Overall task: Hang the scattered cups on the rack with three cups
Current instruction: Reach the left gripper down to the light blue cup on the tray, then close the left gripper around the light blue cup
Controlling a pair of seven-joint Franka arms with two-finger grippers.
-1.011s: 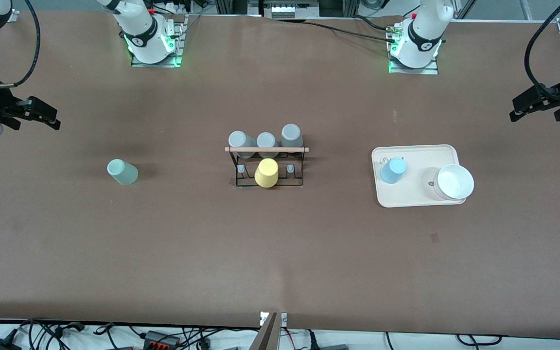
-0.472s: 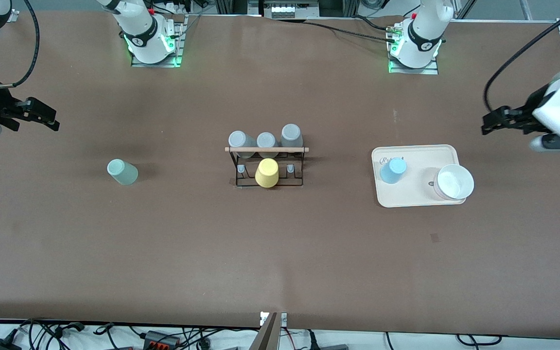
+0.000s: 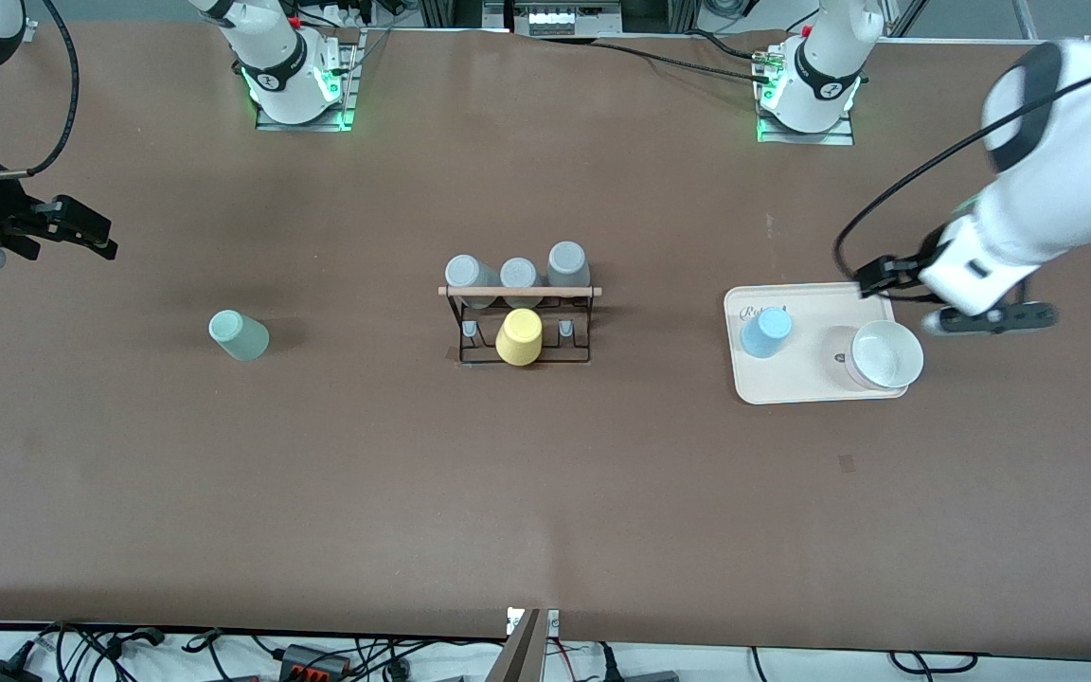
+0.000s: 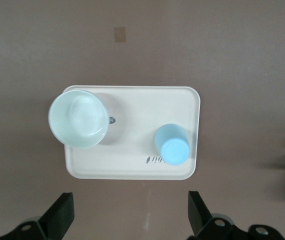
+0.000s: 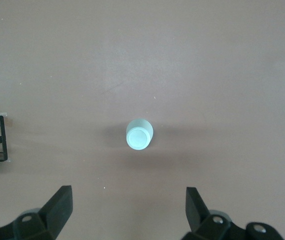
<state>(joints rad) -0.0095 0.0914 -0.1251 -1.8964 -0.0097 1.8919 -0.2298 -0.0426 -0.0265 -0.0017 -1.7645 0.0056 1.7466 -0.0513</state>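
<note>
The mint green cup [image 3: 239, 335] is small, tapered and handleless, standing mouth down on the table [image 3: 545, 493] toward my right arm's end, well apart from everything else. The light blue cup [image 3: 766, 332] has the same shape and also stands mouth down, on the beige tray [image 3: 815, 390] toward my left arm's end, beside a white bowl [image 3: 884, 355] on the same tray.

The rack [image 3: 521, 322] stands mid-table: a black wire frame with a pale wooden rod across its top. Three grey cups [image 3: 517, 273] sit along its row farther from the front camera; a yellow cup [image 3: 520, 336] sits on the nearer row, between two bare grey pegs.

My left gripper [image 3: 872, 278] is over the tray's edge, fingers [image 4: 60, 215] spread wide and holding nothing. My right gripper [image 3: 81, 227] waits over the table's end, fingers [image 5: 57, 205] likewise apart and empty.

The left wrist view looks straight down on the tray, showing the bowl's pale interior and a small print mark on the tray beside the blue cup; the front view shows the bowl only at an angle. The right wrist view shows the mint cup's flat base from above and one corner of the rack's wire frame.
</note>
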